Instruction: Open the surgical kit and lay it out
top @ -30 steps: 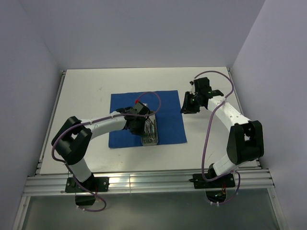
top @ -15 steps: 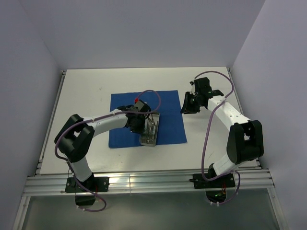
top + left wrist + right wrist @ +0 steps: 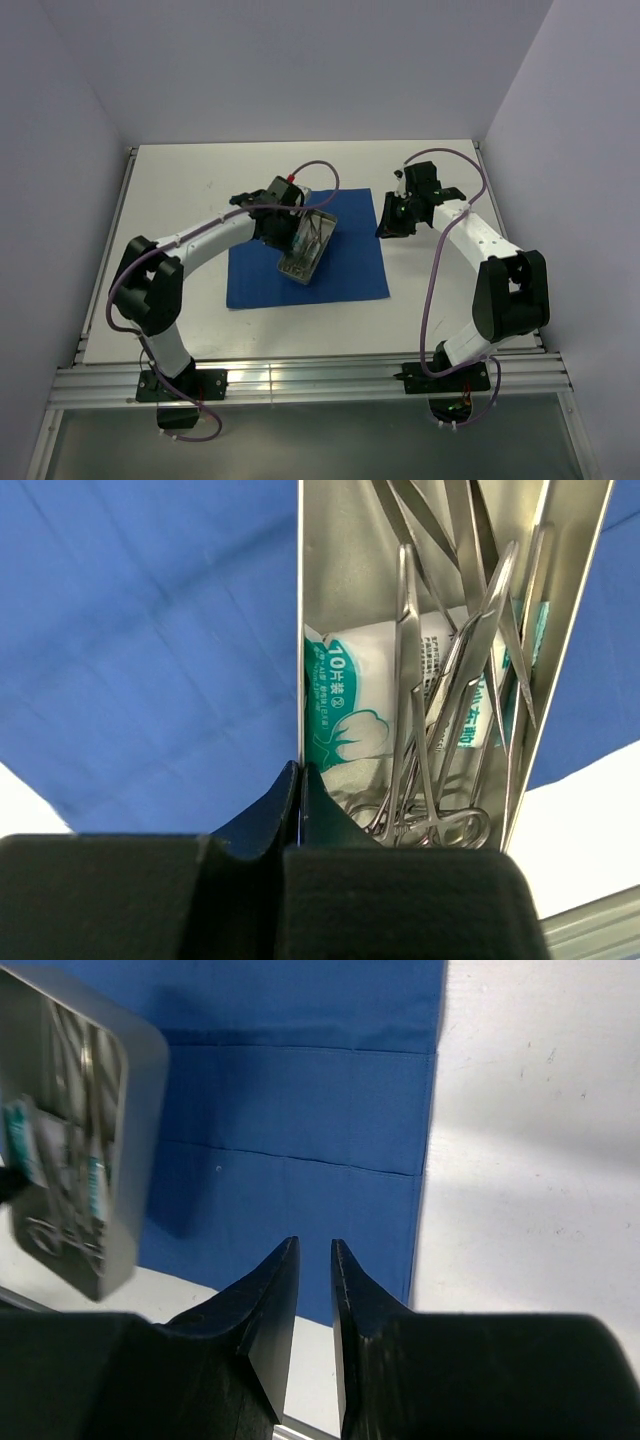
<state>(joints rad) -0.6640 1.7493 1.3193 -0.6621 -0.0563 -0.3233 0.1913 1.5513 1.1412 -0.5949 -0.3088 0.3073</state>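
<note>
While clamping tray [image 3: 335,570] wall in left gripper [image 3: 300,776], holds long axis slanting ahead and to the right over cloth [image 3: 150,630]; right gripper [image 3: 313,1250] by cloth's right edge, slightly apart, empty.

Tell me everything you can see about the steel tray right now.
The steel tray is a shallow, shiny rectangular pan with rounded corners and a low wall. The left hand is shut on one long wall and appears to hold it raised and tilted above the blue cloth. Inside lie slim steel instruments, their ring handles bunched at the hand's end, on top of a white-green packet.
</note>
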